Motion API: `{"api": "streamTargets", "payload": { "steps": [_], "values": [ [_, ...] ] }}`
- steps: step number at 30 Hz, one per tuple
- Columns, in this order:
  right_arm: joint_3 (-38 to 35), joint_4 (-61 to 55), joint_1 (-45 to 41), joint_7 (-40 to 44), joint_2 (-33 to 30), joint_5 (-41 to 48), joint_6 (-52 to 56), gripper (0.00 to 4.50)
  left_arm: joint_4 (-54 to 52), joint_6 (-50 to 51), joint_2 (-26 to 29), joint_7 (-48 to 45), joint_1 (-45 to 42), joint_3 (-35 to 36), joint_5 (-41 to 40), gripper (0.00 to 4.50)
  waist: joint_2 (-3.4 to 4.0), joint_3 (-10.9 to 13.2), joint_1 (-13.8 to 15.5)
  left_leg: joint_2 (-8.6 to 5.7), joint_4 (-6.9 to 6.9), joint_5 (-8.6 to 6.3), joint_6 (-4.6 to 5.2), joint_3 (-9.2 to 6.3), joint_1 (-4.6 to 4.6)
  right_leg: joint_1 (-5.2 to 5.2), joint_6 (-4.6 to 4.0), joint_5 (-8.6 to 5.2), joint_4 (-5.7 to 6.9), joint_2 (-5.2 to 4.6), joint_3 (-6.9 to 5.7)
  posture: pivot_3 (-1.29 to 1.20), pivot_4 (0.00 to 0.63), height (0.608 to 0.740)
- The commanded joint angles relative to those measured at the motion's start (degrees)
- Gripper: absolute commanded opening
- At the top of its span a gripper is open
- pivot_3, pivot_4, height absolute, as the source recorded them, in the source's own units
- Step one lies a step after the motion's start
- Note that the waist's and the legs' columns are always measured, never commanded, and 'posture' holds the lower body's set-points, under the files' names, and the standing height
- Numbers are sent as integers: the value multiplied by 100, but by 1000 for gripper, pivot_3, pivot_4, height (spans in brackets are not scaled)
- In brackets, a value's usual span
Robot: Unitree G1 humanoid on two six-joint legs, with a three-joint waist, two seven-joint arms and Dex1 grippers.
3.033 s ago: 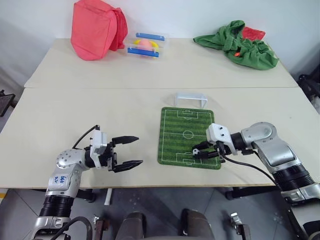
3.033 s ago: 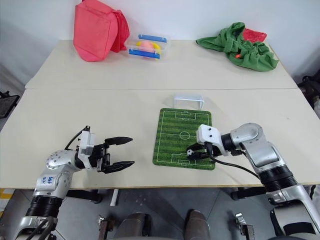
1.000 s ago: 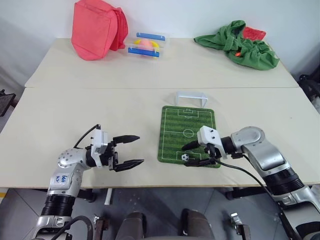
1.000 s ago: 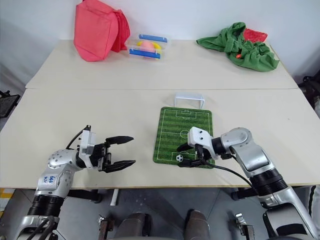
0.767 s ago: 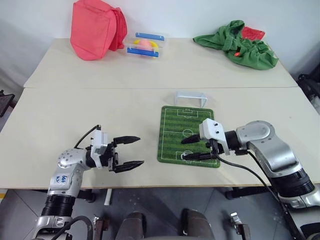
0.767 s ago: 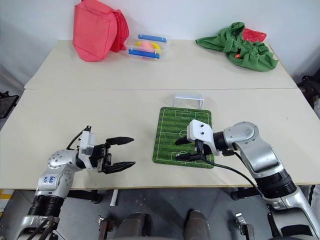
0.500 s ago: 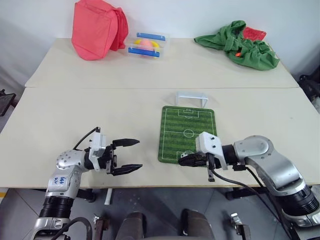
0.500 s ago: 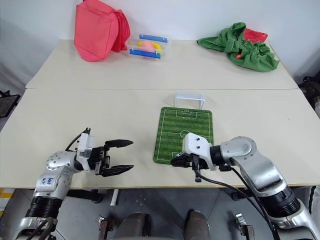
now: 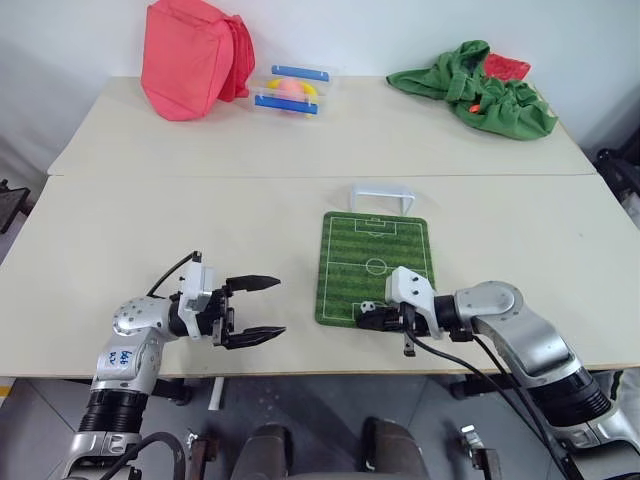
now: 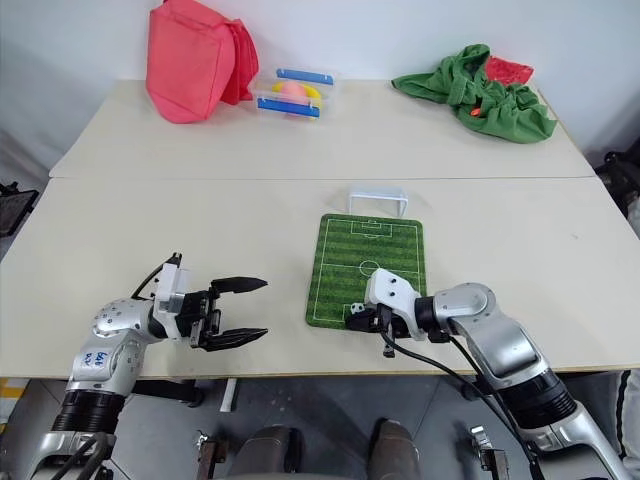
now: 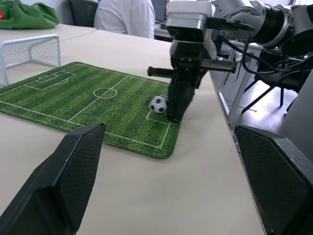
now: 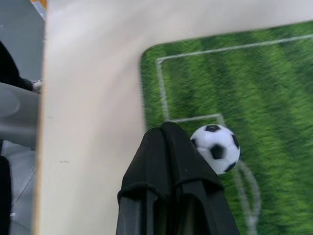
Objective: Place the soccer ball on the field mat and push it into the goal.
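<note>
The soccer ball [image 9: 367, 307] is a tiny white ball with black patches, resting on the near end of the striped green field mat [image 9: 376, 250], inside the near penalty box. My right gripper [image 9: 364, 321] is shut and empty. Its tips sit low at the mat's near edge, right beside the ball [image 12: 215, 148] on the side away from the goal. The white goal [image 9: 381, 193] stands just past the mat's far end. Well left of the mat, my left gripper [image 9: 264, 308] hovers open and empty, pointing toward the mat.
At the back of the table are a red bag [image 9: 190, 55], a clear box with blue bars [image 9: 293, 90] holding a pink-and-yellow ball, and a crumpled green cloth [image 9: 475, 88]. A person in a white shirt [image 11: 124, 17] sits beyond the table.
My right gripper let go of the ball on the mat, lifted briefly, shut, and came down at the mat's near edge beside the ball. The left arm stayed still.
</note>
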Motion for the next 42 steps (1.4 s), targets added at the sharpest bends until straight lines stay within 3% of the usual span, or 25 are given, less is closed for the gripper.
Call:
{"api": "streamTargets", "payload": {
  "steps": [1,7,16,20,26,30,36,42],
  "values": [
    [-669,888,-1024,-496,148,-123,-594,12,52,-68,57,0,-123,123,-67,4500,4,2,-22,1,2,0,0,3,0,-3,0,0,2,0,2,0,150,740],
    [-1161,1718,-1665,-958,190,-226,-987,12,389,-264,-7,83,-382,144,38,4500,4,2,36,4,-12,-7,-2,1,-1,-7,0,0,-4,5,-6,0,150,740],
    [-1864,1217,-1002,-629,-184,375,-813,12,626,-141,-56,621,-542,408,-90,4500,4,3,14,5,-11,-15,2,5,-8,-8,0,0,-14,4,-12,0,150,740],
    [-2242,1235,-545,-23,-479,835,-818,923,546,39,-163,1021,-539,745,-317,4500,4,3,20,6,-7,-16,3,8,-7,-7,0,0,-12,4,-10,0,150,740],
    [-2766,1974,414,1122,-1076,1116,-1467,2950,451,385,-61,1869,-421,1255,-330,4500,2,4,44,5,-4,-16,3,9,-6,-3,0,0,-12,4,-9,0,150,740],
    [-3040,2467,672,1356,-1170,1255,-1656,4325,430,456,98,1888,-266,1449,-387,4500,1,4,7,5,-4,-17,5,12,-3,-1,0,0,-13,4,-9,0,150,740],
    [-3223,3209,675,1461,-1209,1171,-2086,4459,957,279,245,1622,-410,1706,-448,4500,1,4,7,12,5,-17,4,35,21,2,0,0,2,5,11,0,150,740],
    [-3327,3212,757,1263,-1166,1240,-2161,4459,1018,424,326,1594,-403,1793,-490,4500,1,4,17,12,4,-18,4,36,20,1,0,0,-1,4,12,0,150,740]
  ]
}}
